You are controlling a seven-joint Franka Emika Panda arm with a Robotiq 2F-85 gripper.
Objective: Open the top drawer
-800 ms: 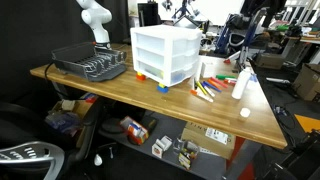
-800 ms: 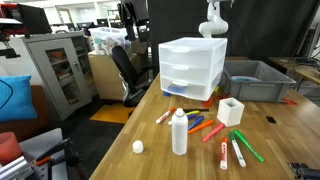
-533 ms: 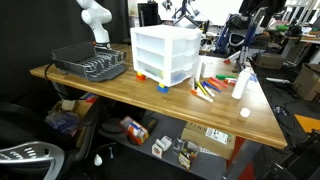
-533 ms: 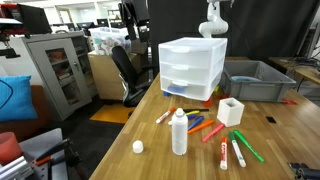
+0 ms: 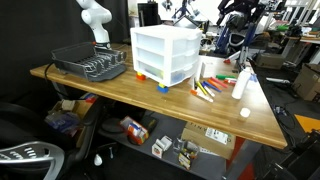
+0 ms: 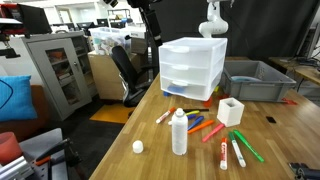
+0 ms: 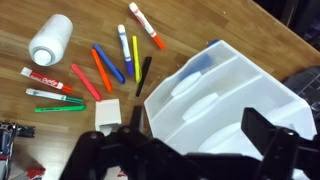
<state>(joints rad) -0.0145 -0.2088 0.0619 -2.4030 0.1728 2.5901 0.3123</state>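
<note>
The small white drawer unit stands on the wooden table in both exterior views. Its top drawer (image 5: 184,42) (image 6: 184,54) is shut, flush with the two below. In the wrist view I look down on the unit's front, and the top drawer (image 7: 225,122) is the nearest band, with its handle between my fingers' line of sight. My gripper (image 7: 190,150) is open and empty, well above and in front of the unit. It shows as a dark shape at the top of both exterior views (image 5: 238,12) (image 6: 150,12).
Colored markers (image 7: 110,65) (image 5: 210,88), a white bottle (image 6: 180,132) (image 7: 50,42) and a small white box (image 6: 230,110) lie in front of the unit. A black dish rack (image 5: 90,65) and a grey bin (image 6: 255,80) stand beside it.
My gripper has moved a little sideways at the top of both exterior views. The drawer unit and the table items have not moved.
</note>
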